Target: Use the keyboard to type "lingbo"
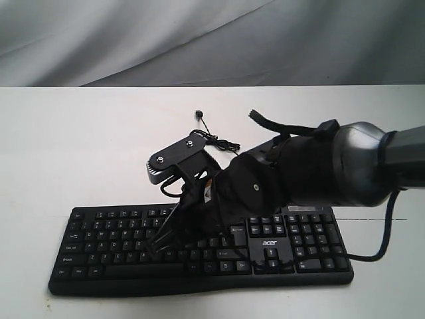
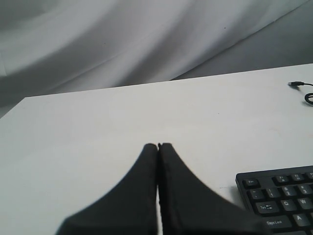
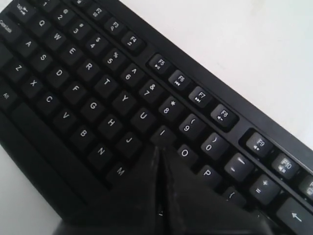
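The black keyboard [image 1: 292,247] with white legends and an "acer" logo lies near the table's front edge. My right gripper [image 1: 154,251] reaches across it from the right, jaws shut and empty, tip down on the letter keys. In the right wrist view the tip of that gripper [image 3: 158,147] rests at the I key [image 3: 163,133], with the O key [image 3: 185,153] beside it. My left gripper [image 2: 158,146] is shut with nothing in it, over bare table left of the keyboard's corner [image 2: 276,196]. It does not show in the exterior view.
The keyboard's thin black cable [image 1: 214,138] curls on the white table [image 1: 73,146] behind the keyboard, ending in a plug [image 1: 198,114]. A grey cloth backdrop [image 1: 199,40] hangs behind. A thick black cable [image 1: 384,242] droops from my right arm beside the number pad.
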